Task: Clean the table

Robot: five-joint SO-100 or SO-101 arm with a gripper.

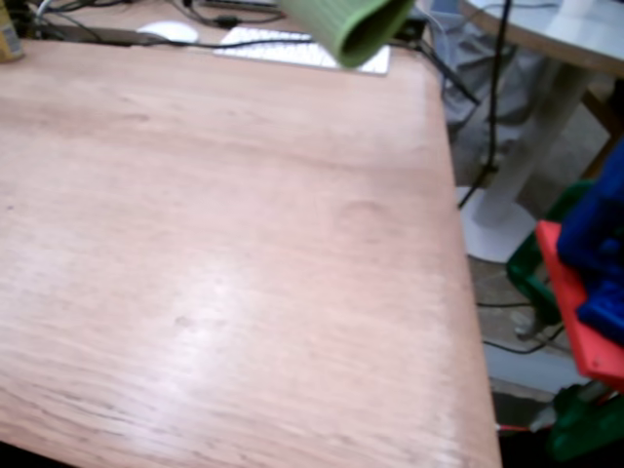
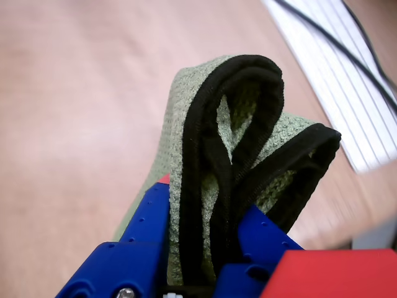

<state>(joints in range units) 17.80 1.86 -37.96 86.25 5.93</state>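
The table (image 1: 224,263) fills most of the fixed view, its grain running roughly left to right, sloping slightly down to the right, with a rounded corner at the upper right. At its far edge lie a white keyboard (image 1: 283,49) and a mouse (image 1: 168,31). The blue gripper (image 2: 208,248) is clamped on a folded green cloth (image 2: 186,124) with black trim, held above the wood
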